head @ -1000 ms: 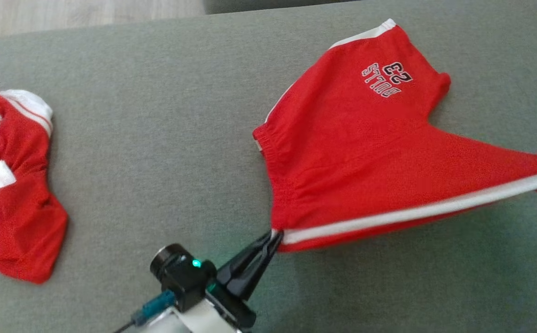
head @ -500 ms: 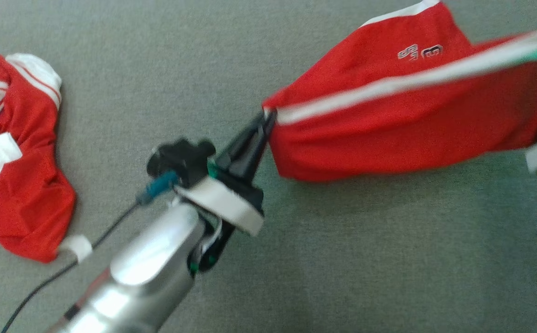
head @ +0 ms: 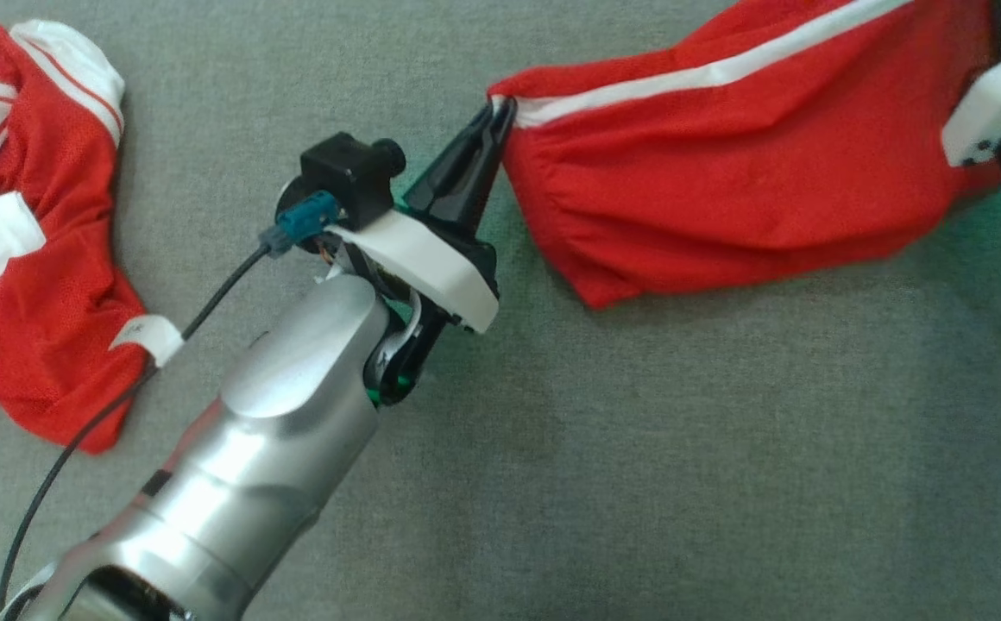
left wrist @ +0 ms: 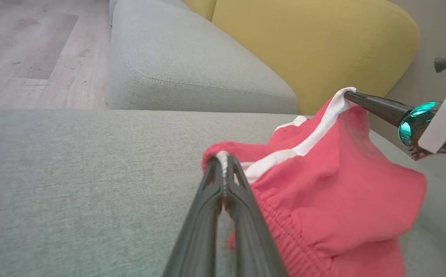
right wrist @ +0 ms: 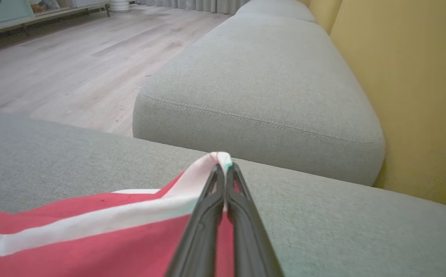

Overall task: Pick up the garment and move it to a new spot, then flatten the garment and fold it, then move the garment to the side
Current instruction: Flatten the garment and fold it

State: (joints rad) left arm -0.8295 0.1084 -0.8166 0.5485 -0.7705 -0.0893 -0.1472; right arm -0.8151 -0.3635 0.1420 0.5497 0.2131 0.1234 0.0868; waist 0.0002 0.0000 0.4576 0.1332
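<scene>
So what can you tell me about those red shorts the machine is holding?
The red shorts look like soft knit, with a gathered elastic waistband and a white side stripe. They sag between two pinches on that stripe: the left gripper at the waistband end, the right gripper at the far end. A grey sofa cushion lies below; contact with it is unclear.

Red shorts (head: 725, 190) with white side stripe are being lowered towards the cushion.

Garment (head: 725, 172) strung between left tool (head: 503, 108) and right tool (right wrist: 225, 164), seemingly above cushion (head: 639, 474); other garment (head: 34, 259) lying far left.
</scene>
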